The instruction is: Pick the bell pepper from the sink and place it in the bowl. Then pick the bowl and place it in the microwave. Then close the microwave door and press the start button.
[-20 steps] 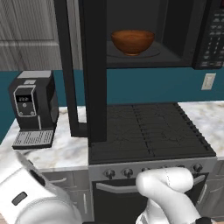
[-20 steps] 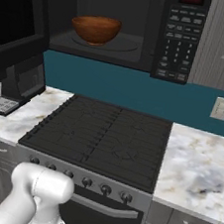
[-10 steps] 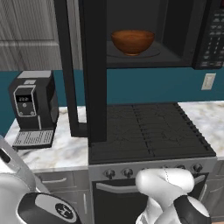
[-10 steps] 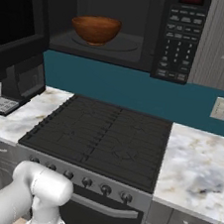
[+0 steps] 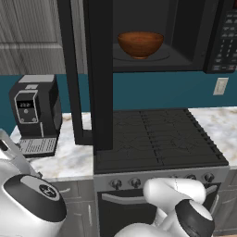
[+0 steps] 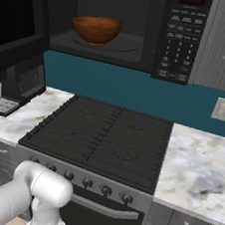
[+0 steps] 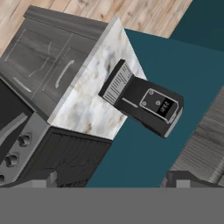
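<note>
Sat deep in the microwave [image 5: 194, 32] cavity, the bowl [image 5: 140, 43], upright on the round turntable, left of the keypad panel [image 5: 227, 34]; seen again from the right base view, same bowl [image 6: 96, 29] resting inside the microwave [image 6: 145, 28], left of the keypad panel [image 6: 182, 38]; could not tell whether the bell pepper lay inside the bowl, rim hiding the hollow. Stood wide open, the microwave door [image 5: 99, 69], swung out to the left of the microwave and hanging edge-on above the left part of the stove [image 5: 157, 136]; showed as a dark glossy slab at the left of the microwave in the right base view, that microwave door [image 6: 19, 17]. Lay directly below the microwave, the black stove [image 6: 106, 136], knobs along its front edge. Stood left of the stove on the marble table [image 5: 69, 159], the black coffee machine [image 5: 34, 113], beside the open door's lower edge; caught again in the hand view, tilted, coffee machine [image 7: 144, 103] on the marble table [image 7: 92, 100], stove [image 7: 61, 159] corner beside it, grey cabinet doors [image 7: 39, 65] below the tabletop, wooden floor [image 7: 109, 11] beyond. Barely poked up at the bottom of the hand view, the fingers [image 7: 177, 178]; could not tell whether spread or pressed together; nothing seen between them. Set on the teal wall right of the stove, a wall outlet [image 6: 221, 109].
</note>
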